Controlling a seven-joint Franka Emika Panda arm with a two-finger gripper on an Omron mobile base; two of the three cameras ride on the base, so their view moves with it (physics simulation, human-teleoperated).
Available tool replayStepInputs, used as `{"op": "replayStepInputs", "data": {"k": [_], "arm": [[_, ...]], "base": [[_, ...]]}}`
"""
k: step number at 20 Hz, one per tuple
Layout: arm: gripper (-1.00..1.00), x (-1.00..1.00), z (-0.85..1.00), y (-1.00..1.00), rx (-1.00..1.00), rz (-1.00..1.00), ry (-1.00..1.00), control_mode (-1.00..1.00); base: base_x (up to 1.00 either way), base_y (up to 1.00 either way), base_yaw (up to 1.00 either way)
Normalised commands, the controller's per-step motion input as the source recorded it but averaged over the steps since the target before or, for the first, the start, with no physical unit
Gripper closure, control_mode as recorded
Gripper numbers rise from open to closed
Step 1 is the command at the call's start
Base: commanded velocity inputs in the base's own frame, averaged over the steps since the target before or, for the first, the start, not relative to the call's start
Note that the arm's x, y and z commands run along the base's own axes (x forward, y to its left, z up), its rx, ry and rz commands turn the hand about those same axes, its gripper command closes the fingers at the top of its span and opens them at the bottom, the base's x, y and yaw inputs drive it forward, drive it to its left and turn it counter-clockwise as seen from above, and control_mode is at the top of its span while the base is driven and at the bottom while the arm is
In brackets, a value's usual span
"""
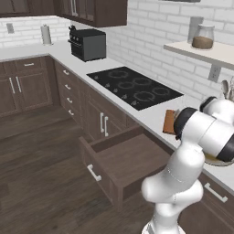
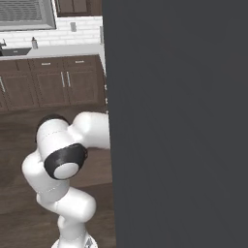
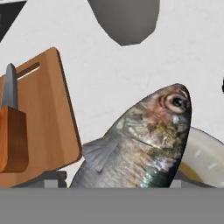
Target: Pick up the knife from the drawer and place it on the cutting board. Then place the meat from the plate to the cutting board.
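One fish, the meat (image 3: pixel 144 140), sits close up at the end effector, which seems to hold it though fingertips are hidden; silver-grey, head up, above plate (image 3: pixel 205 157) rim. Knife (image 3: pixel 12 127) lies on cutting board (image 3: pixel 43 118) on counter (image 3: pixel 131 74); drawer (image 1: pixel 123 160) open

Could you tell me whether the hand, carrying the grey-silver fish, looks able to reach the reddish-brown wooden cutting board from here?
Probably yes: the reddish-brown wooden cutting board lies close beside the grey-silver fish across bare white counter. The orange-handled knife covers only one edge.
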Motion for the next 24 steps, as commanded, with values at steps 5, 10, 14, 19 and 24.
{"op": "replayStepInputs", "data": {"k": [5, 10, 14, 19, 24], "arm": [[1.00, 0.76, 0.09, 0.49, 0.00, 0.29, 0.00, -1.00], [1.00, 0.76, -0.01, 0.43, -0.03, 0.32, 0.14, -1.00], [1.00, 0.13, -0.14, 0.02, -0.08, 0.16, 0.08, -1.00], [1.00, 0.15, -0.40, -0.40, -0.09, 0.05, 0.03, -1.00], [1.00, 0.65, -0.17, 0.39, 0.00, 0.00, 0.00, -1.00]], "base": [[0.00, 0.00, 0.00], [0.00, 0.00, 0.00], [0.00, 0.00, 0.00], [0.00, 0.00, 0.00], [0.00, 0.00, 0.00]]}}
